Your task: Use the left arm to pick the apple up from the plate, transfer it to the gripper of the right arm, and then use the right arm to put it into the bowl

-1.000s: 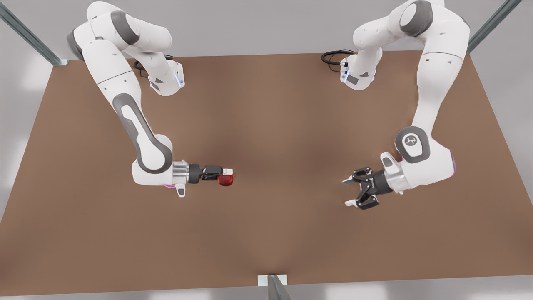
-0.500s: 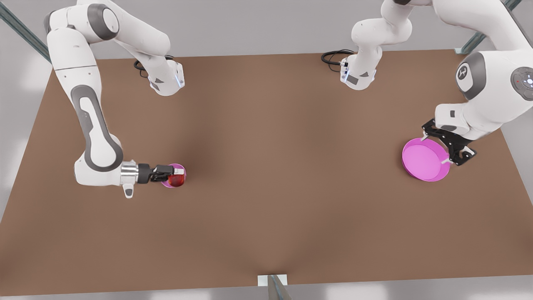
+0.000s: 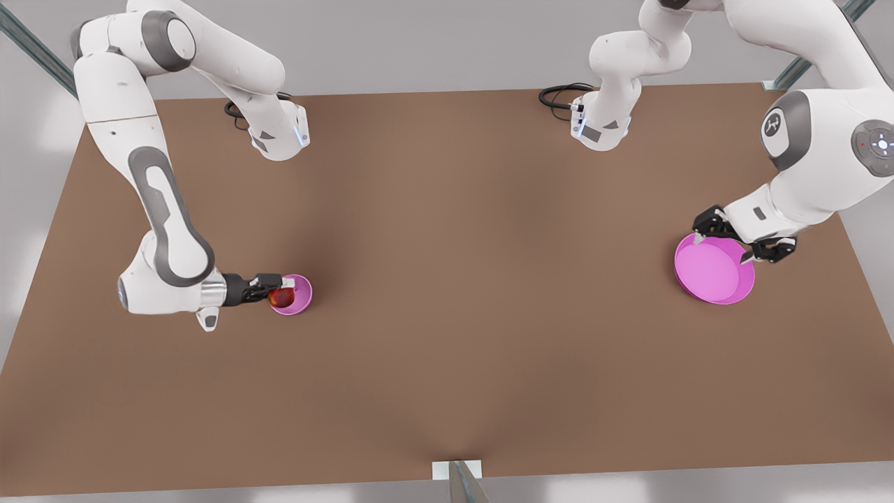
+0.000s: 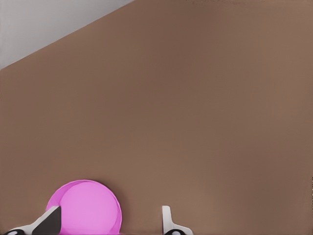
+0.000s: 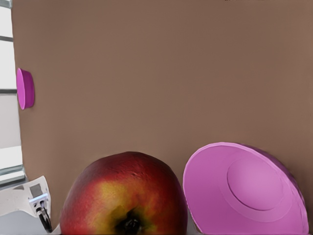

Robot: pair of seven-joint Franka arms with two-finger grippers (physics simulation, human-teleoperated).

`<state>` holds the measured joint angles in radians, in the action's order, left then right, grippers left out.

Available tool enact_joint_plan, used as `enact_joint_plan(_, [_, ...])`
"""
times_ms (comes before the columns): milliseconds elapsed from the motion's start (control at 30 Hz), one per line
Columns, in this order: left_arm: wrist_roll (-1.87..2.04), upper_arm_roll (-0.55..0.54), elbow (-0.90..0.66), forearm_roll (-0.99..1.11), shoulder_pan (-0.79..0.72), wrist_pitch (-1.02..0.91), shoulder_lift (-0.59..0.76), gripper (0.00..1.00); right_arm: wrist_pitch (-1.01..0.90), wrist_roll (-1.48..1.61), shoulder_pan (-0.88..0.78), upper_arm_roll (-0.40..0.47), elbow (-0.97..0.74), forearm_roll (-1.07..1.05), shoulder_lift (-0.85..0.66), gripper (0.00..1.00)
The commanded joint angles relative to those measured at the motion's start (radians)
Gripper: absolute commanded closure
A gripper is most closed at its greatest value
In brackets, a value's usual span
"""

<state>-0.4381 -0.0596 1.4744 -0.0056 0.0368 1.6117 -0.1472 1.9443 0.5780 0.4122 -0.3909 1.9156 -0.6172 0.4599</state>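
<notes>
1 apple point(image 3: 281, 298), 1 bowl point(image 3: 299, 295), 1 plate point(image 3: 714, 268), 2 arms. Right gripper point(image 3: 276, 290) clamped on the apple, over the bowl's rim at the front view's left. Apple round, no long axis. Left gripper point(image 3: 742, 242) spread wide over the plate's far rim.
</notes>
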Motion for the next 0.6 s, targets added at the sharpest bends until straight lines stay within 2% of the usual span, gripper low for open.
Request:
enact_joint_plan(0, [0.440, 0.000, 0.000, -0.001, 0.005, -0.003, 0.001, 0.00, 0.057, -0.078, -0.009, 0.000, 0.000, 0.053, 0.000, 0.24])
enact_joint_plan(133, [0.441, 0.000, -0.003, -0.001, 0.005, -0.003, 0.003, 0.00, 0.068, -0.141, -0.013, 0.000, -0.001, 0.143, 0.013, 0.23])
enact_joint_plan(433, [0.438, 0.001, 0.000, 0.001, 0.008, -0.003, 0.001, 0.00, 0.070, -0.144, -0.012, 0.001, 0.000, 0.160, 0.052, 0.21])
enact_joint_plan(467, [0.438, 0.001, 0.000, -0.001, 0.008, -0.003, 0.001, 0.00, 0.070, -0.142, -0.010, 0.001, 0.000, 0.166, 0.054, 0.18])
enact_joint_plan(533, [0.440, 0.001, 0.000, -0.001, 0.006, -0.003, 0.001, 0.00, 0.068, -0.142, -0.007, 0.003, -0.003, 0.168, 0.057, 0.03])
enact_joint_plan(567, [0.440, 0.001, 0.000, -0.001, 0.006, -0.003, 0.001, 0.00, 0.065, -0.144, -0.004, 0.003, -0.020, 0.188, 0.057, 0.03])
